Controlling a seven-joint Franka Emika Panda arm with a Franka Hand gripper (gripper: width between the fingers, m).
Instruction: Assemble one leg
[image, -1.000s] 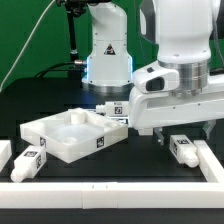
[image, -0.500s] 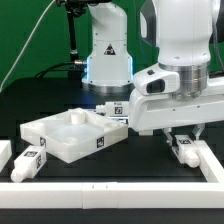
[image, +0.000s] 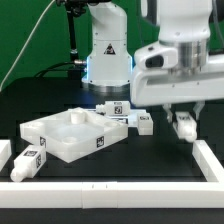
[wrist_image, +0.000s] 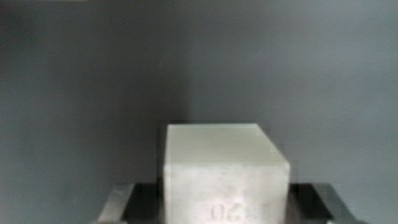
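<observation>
Black counter (image: 40, 100) is seen in front of a green backdrop and is bordered by a white rail (image: 110, 191). In the exterior view, the leg (image: 184, 127) is gripped by the jaws on that view's right. It appears to be held just clear of the counter, though the gap beneath it is hard to judge. A large white tray (image: 62, 150) is seen toward the exterior view's left. A second peg (image: 143, 122) lies between the tray and the held leg, and a third peg (image: 30, 160) lies near the rail. None of these is caught by the wrist view. There the leg (wrist_image: 226, 165) is shown close up as a white block, clamped between two dark fingers (wrist_image: 125, 205). Only blurred grey is seen behind it.
</observation>
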